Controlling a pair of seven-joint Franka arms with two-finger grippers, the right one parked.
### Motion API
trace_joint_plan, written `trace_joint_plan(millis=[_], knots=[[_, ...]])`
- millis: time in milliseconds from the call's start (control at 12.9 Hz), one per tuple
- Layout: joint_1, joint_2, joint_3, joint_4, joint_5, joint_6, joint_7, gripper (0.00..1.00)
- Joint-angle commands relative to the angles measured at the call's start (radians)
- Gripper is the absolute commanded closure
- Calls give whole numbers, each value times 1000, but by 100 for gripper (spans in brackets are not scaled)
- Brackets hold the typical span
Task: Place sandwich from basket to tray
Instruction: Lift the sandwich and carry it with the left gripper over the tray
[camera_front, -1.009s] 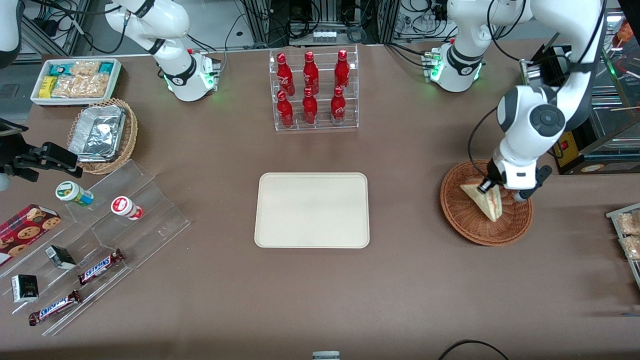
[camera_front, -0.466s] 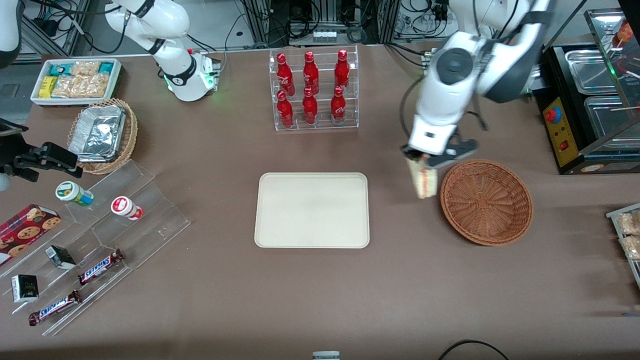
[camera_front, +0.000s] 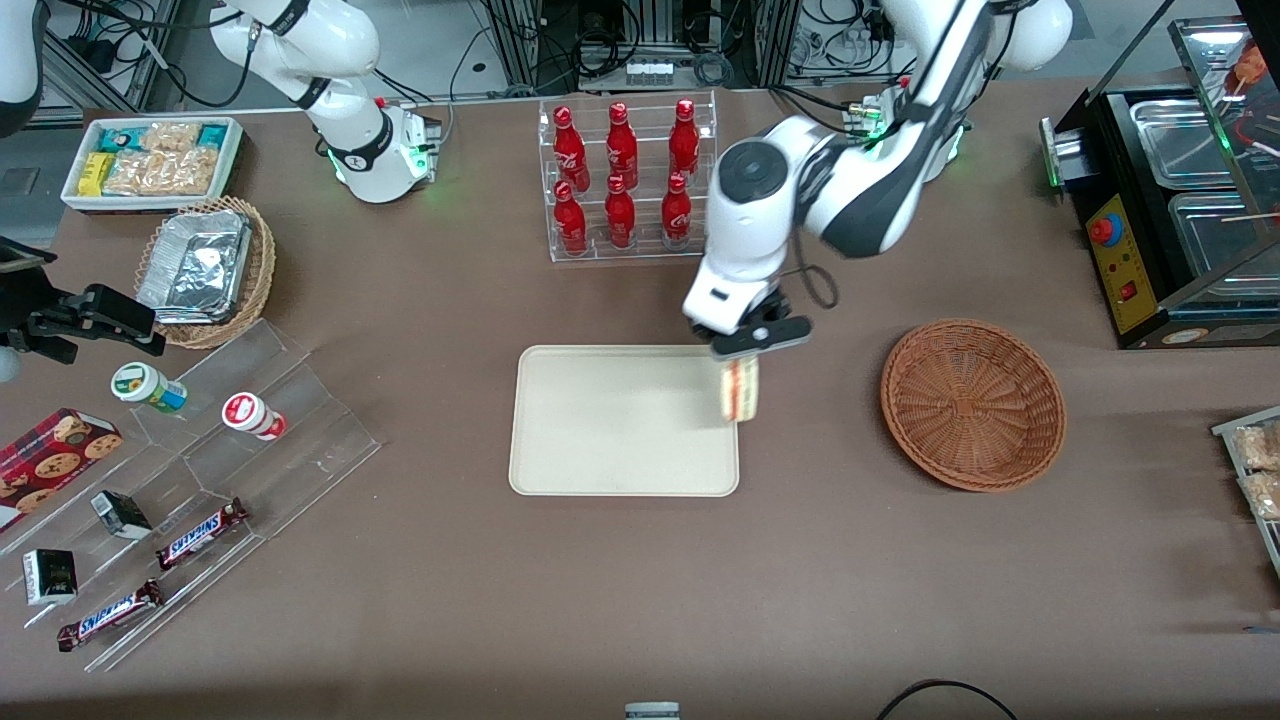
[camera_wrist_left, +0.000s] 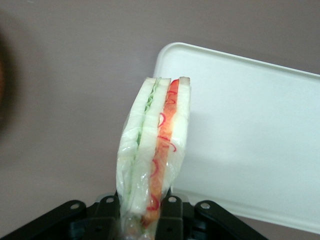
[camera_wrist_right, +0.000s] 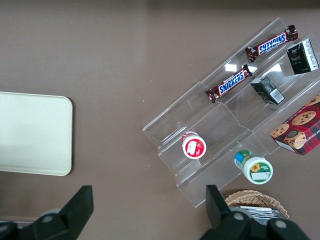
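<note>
Pick-up was done: the hand (camera_front: 741, 352) was clamped on the wrapped sandwich (camera_front: 741, 390), held above the tray (camera_front: 600, 420) edge nearest the emptied wicker basket (camera_front: 972, 404), apparently not yet touching; lowering and release remained.

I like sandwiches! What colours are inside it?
Red-orange and green, in the white-bread sandwich the gripper holds; left wrist view.
</note>
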Motion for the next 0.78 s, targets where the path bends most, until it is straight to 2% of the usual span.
trace_joint_plan(millis=[0, 543, 698], knots=[[-41, 97, 16, 67, 18, 61, -43, 98], [-96, 295, 18, 242, 26, 65, -84, 98], [-95, 314, 19, 245, 58, 67, -90, 97]])
